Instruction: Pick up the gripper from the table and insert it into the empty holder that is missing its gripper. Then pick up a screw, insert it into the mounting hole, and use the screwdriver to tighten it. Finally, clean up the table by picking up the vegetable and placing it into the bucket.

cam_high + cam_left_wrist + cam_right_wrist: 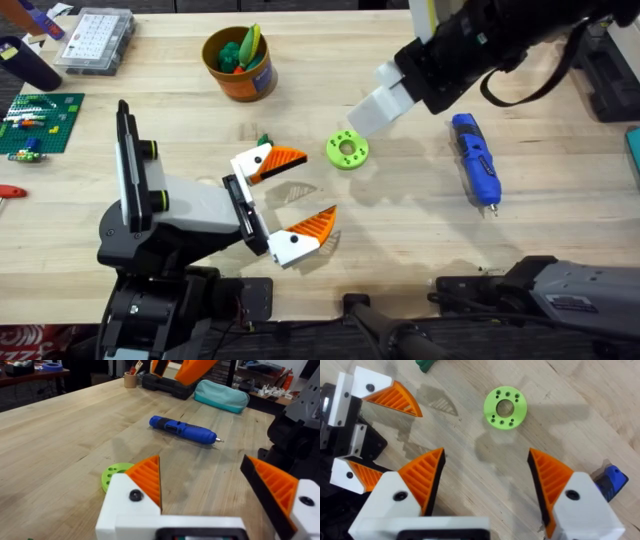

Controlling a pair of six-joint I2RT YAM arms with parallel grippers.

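Note:
The blue screwdriver point(475, 160) point(182, 430) lies on the table at the right, and its end shows in the right wrist view point(610, 482). A small dark-green vegetable point(265, 140) point(425, 364) lies beside the upper finger of my left gripper point(285, 195) point(205, 485) point(380, 435), which is open and holds nothing. My right gripper point(380, 105) point(485, 480) hangs open above the table, close to a lime-green ring with holes point(347, 150) point(115, 475) point(505, 407). The orange bucket point(240, 80) stands at the back with green toys in it. The loose gripper, holder and screw are out of view.
A clear compartment box point(95, 40) sits at the back left and a green brick plate point(40, 120) at the left edge. A teal pouch point(220, 395) lies beyond the screwdriver. Bare wood stretches between the ring and the screwdriver.

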